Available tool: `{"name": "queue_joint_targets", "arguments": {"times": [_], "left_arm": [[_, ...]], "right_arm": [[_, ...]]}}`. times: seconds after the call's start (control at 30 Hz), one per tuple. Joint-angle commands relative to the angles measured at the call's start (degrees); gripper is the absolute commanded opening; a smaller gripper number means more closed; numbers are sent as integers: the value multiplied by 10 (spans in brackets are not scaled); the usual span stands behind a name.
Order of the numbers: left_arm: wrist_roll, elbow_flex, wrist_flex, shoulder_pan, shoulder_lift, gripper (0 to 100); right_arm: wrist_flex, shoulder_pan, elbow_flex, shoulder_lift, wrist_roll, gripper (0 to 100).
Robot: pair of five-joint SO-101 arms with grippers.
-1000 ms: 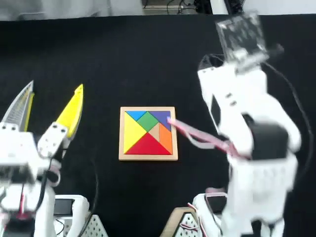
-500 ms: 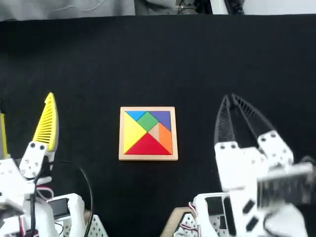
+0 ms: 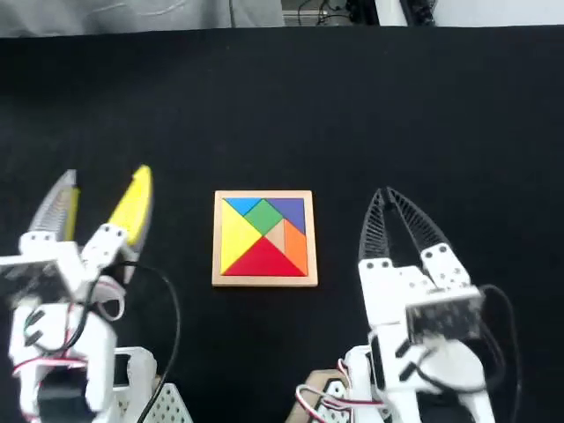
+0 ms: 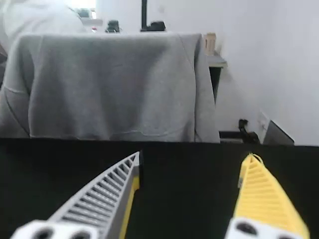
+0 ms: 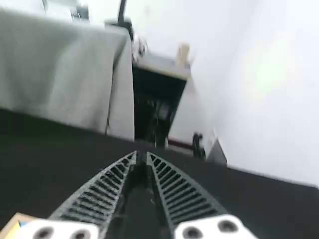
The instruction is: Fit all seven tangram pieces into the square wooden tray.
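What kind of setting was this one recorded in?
Likely a lab or office workroom: a black-covered table holding the tangram tray, a grey cloth-draped desk behind it, and plain white walls.

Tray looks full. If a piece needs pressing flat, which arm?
Right, marginally. The right pincer is shut to a single tip beside the tray; the left pincer stands open. Both lie about equally far off.

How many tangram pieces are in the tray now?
7, all in the tray: blue, green and purple along the far edge, yellow left, orange right, tan central, red near edge.
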Motion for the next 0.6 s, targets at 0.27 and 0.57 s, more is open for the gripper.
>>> {"name": "queue_joint_targets", "arguments": {"times": [0.27, 0.57], "left_arm": [[4, 124, -4, 26, -2, 314], [4, 268, -23, 26, -2, 315]], "right_arm": [[-62, 6, 110, -51, -2, 12], [-185, 13, 333, -51, -4, 12]]}}
